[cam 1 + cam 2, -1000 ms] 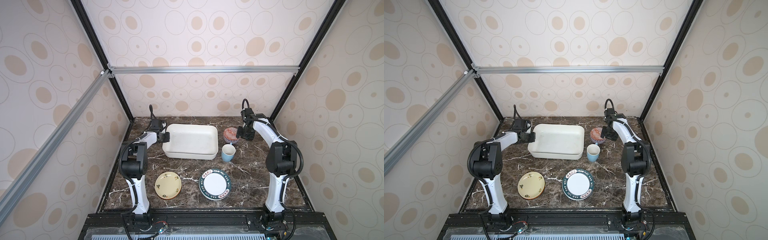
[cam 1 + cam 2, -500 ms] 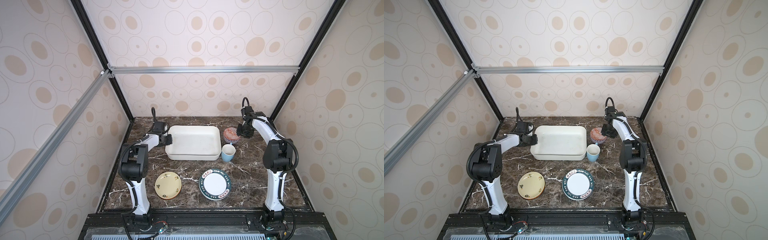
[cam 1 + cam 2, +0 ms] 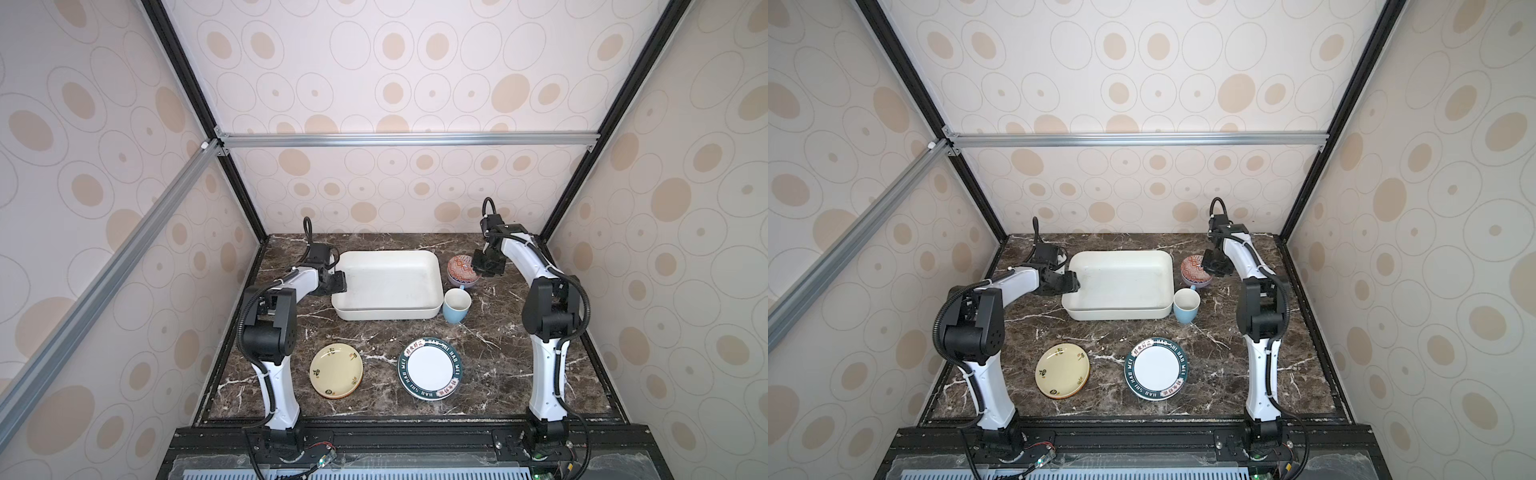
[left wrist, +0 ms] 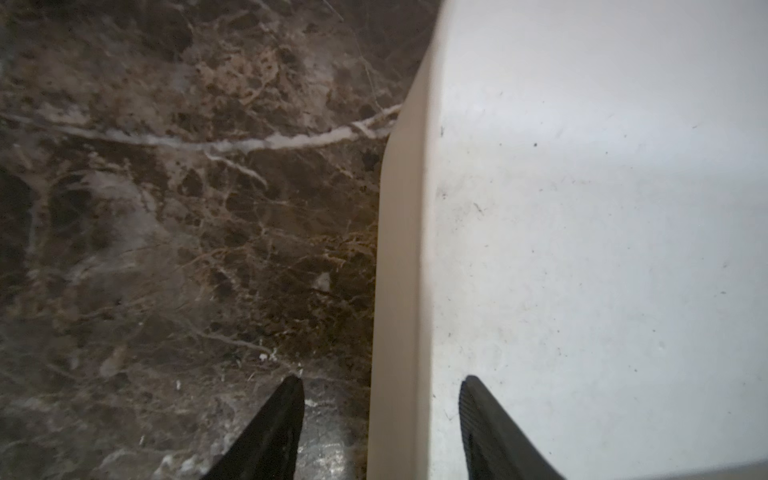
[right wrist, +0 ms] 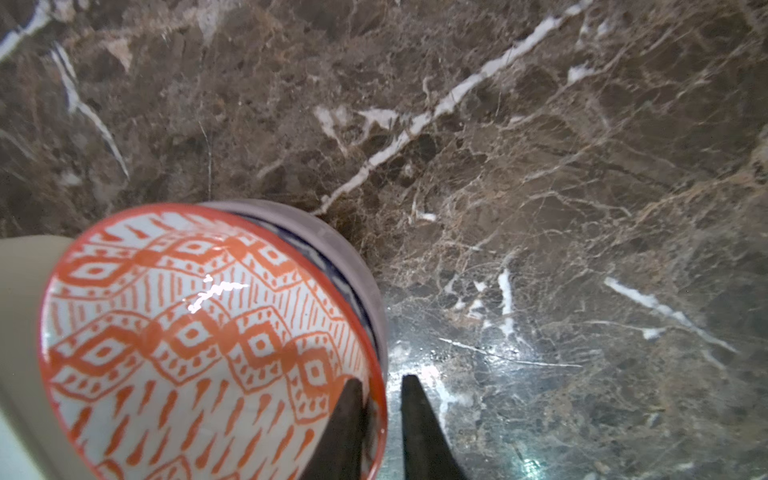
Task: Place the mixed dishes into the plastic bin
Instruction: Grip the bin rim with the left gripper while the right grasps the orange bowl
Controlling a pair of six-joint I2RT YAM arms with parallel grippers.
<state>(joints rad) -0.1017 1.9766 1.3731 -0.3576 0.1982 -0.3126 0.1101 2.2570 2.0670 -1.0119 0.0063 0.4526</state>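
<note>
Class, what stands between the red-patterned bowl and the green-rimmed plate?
The light blue mug stands between them, as both top views show.

Glossy bowl [image 5: 199, 332], polished marble tabletop [image 5: 540, 166], seemingly matt bin [image 4: 582, 249]

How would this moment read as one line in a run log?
left gripper: open, astride plastic bin rim | right gripper: jaws astride red-patterned bowl rim, grip unclear | plastic bin: empty

The floor of the bin [image 3: 388, 284] lies free from above. Mug [image 3: 456, 307] and bowls [image 3: 459, 268] crowd its right wall; a bare counter [image 3: 374, 338] strip separates it from the plates [image 3: 336, 370].
</note>
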